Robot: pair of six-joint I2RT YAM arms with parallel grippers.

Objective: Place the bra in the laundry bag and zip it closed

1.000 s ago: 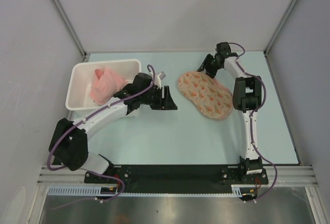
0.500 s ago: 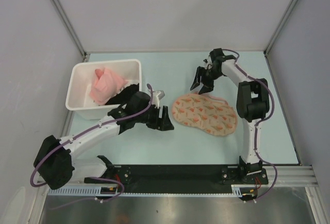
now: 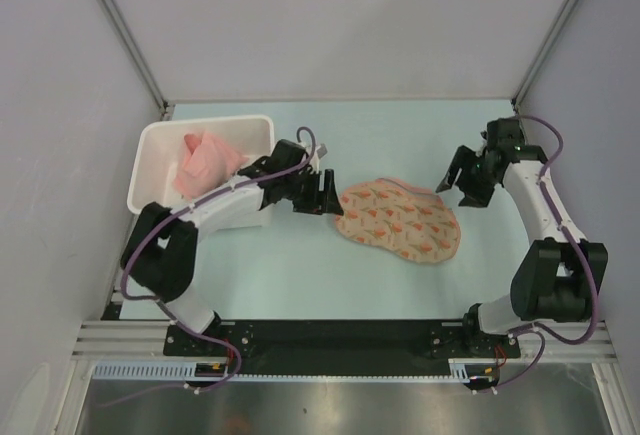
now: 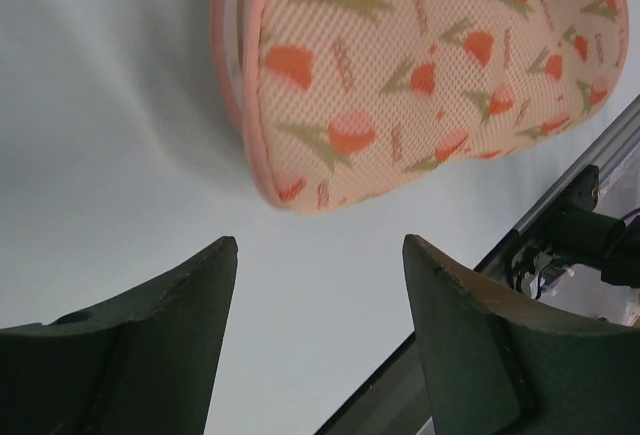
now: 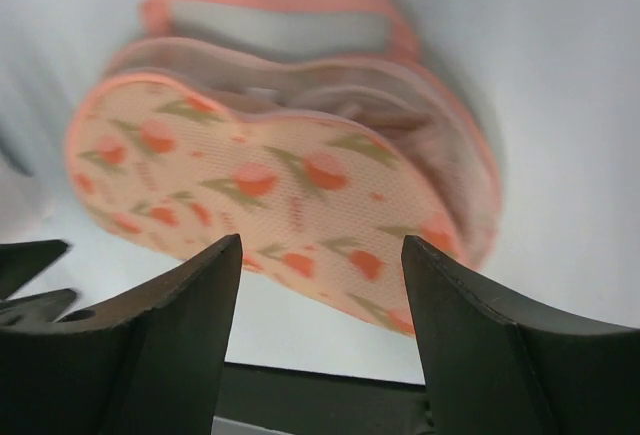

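My left gripper point(image 3: 327, 195) hangs just off the bag point(image 3: 400, 223) at its 9 o'clock. The fingers are spread wide with nothing between them and point at the bag's near lobe. In my left wrist view the gripper point(image 4: 318, 255) frames only bare table. The bag point(image 4: 420, 65) lies at 1 o'clock beyond the tips, close but not touching. Its mesh with the orange print and its pink piped rim show plainly.

My right gripper point(image 3: 458, 183) is at the bag's 2 o'clock, raised above the table point(image 3: 300, 275) and apart from the fabric. Its fingers are also spread and hold nothing. In my right wrist view the gripper point(image 5: 320, 250) looks down over the bag point(image 5: 270, 175), which lies flat with its printed upper shell facing me. Towards 12 o'clock the rim seems to gape. A dull pink-beige layer shows between the upper shell and the lower one, with an orange-pink band looping past it. I cannot tell whether that layer is the bra or only lining, and I cannot pick the bra out anywhere else. I also cannot tell how far round the zipper is drawn.

From above, the bag lies at the middle of the table, its long axis running from 10 o'clock to 4 o'clock. The white bin point(image 3: 160, 135) stands at the table's 10 o'clock, with my left forearm crossing its near corner. A pink cloth point(image 3: 205, 163) is heaped inside it.
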